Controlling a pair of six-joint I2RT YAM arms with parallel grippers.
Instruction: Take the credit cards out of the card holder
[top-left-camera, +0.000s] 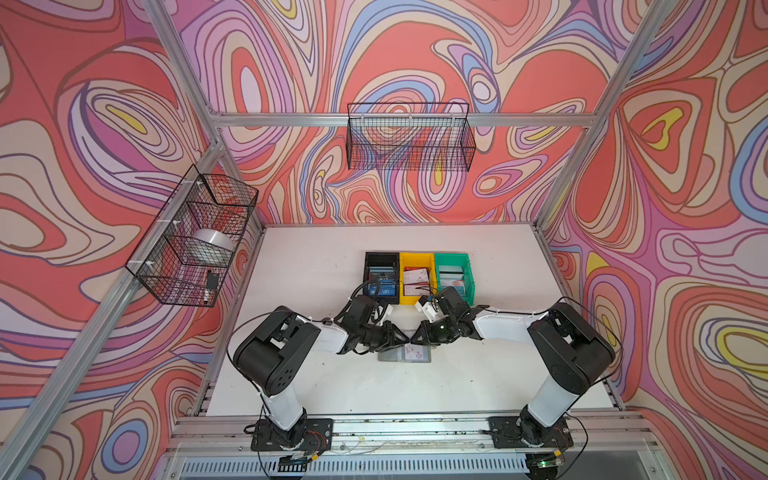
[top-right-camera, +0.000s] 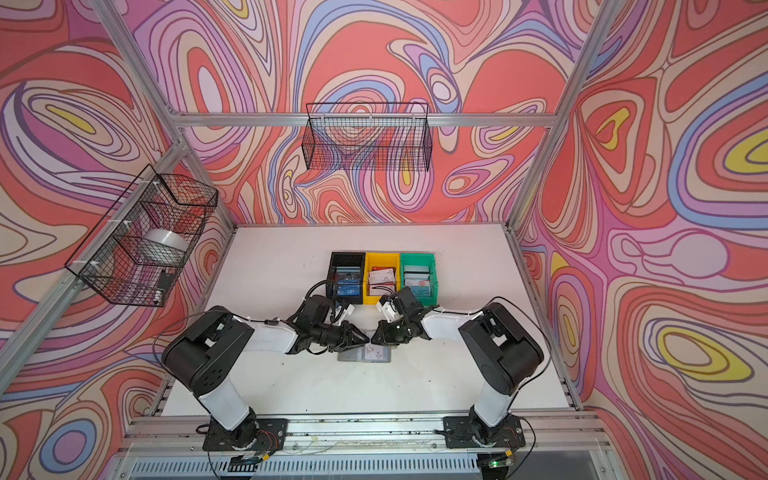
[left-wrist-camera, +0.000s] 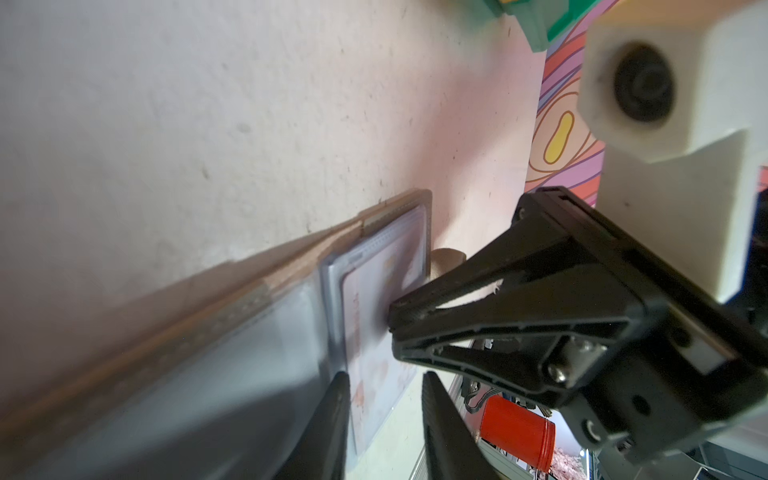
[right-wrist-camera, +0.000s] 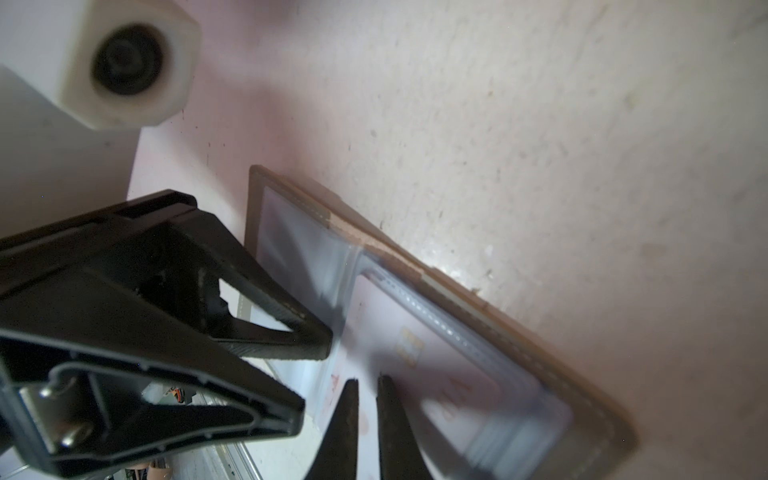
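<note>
Card holder (top-left-camera: 390, 357) lies open on the table (top-left-camera: 332, 374) near the middle, long axis left to right, right under both my pincers. A credit card (top-left-camera: 415, 354) sits in its right sleeve, nearer my right arm. My right pincer (right-wrist-camera: 368, 415) is almost pressed together, tips on that sleeve; whether it nips anything I cannot tell. My left pincer (left-wrist-camera: 386, 424) is part spread by the fold, apparently holding nothing.
</note>
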